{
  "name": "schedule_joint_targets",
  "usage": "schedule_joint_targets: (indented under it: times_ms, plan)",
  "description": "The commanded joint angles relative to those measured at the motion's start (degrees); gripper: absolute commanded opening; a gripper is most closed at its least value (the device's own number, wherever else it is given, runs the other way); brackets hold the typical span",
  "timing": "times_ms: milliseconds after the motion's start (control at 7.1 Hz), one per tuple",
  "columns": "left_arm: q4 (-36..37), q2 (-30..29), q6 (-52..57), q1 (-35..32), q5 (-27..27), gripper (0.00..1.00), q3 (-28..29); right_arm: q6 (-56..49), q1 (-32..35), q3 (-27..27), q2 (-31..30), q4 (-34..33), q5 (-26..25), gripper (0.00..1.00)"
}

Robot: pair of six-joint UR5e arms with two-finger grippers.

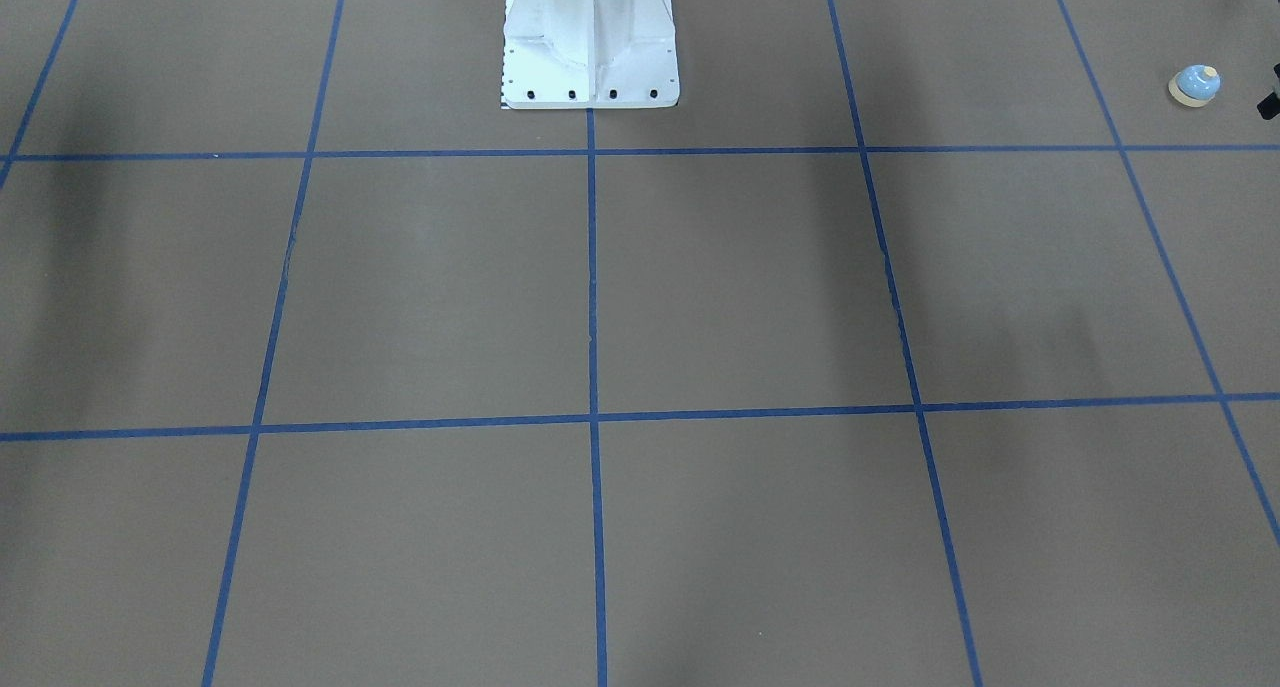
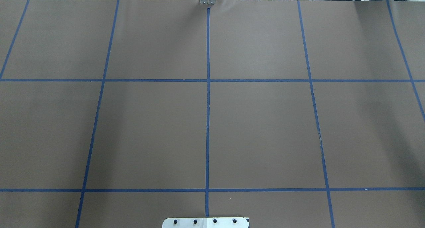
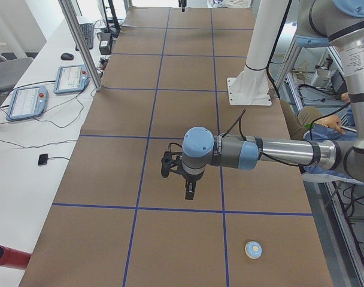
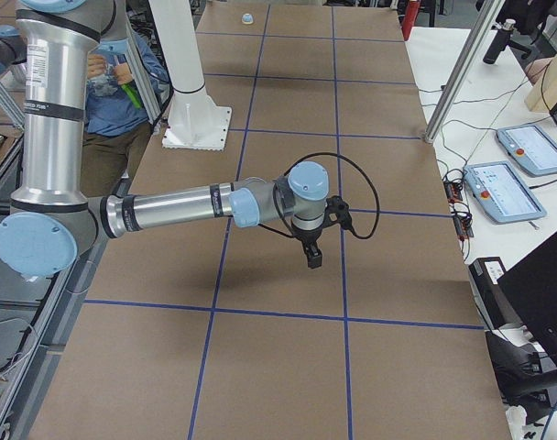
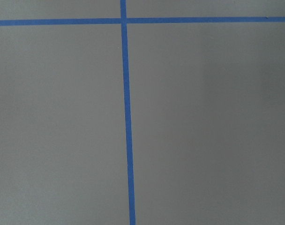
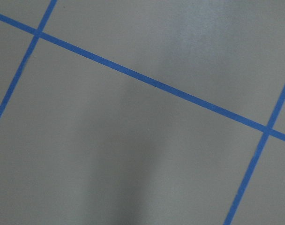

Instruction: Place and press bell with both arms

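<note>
Grippers show only in the two side views, and both are spread fully open. The left gripper (image 3: pixel 188 194) hangs from its wrist with its black fingers pointing down, above the brown surface (image 2: pixel 265 128). The right gripper (image 4: pixel 312 260) hangs the same way over another part of the surface, just beside a lengthwise tape line in that view. Each wrist camera looks down on brown covering crossed by blue tape lines (image 5: pixel 127 122).

Behind each gripper a light-blue joint cap leads into a grey forearm lying nearly level. The left arm (image 3: pixel 290 153) reaches out from the robot's side in the left-end view. The right arm (image 4: pixel 173 211) does the same in the right-end view, with a black cable looping over its wrist.

The bell (image 3: pixel 252 249) stands upright on the surface, cream button up, at the robot's left end. It sits in the square nearest that end's camera, near a tape line, and is well apart from the left gripper. In the front-facing view it sits far out towards the right edge, in the row of squares level with the pedestal.

The white bolted pedestal (image 1: pixel 590 57) stands at the middle of the robot's edge. Along the opposite edge a white side table (image 3: pixel 20 191) carries two pendants with screens (image 3: pixel 27 101). A person in blue (image 4: pixel 123 78) is behind the pedestal.
</note>
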Motion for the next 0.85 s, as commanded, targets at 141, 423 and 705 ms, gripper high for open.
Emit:
schedule_joint_targets:
  times_ms: [141, 423, 705]
  plan:
    - [0.0, 0.7, -0.1, 0.1, -0.1, 1.0, -0.6, -0.1, 2.3, 1.8, -4.9, 0.1, 0.4, 1.0]
    - [-0.3, 3.2, 0.2, -0.2, 0.3, 1.0, -0.4, -0.1, 2.3, 3.0, -6.6, 0.0, 0.4, 1.0]
    - [-0.4, 3.8, 0.2, -0.4, -0.4, 1.0, -1.5, -0.2, 2.6, 4.0, -7.7, 0.3, 0.1, 1.0]
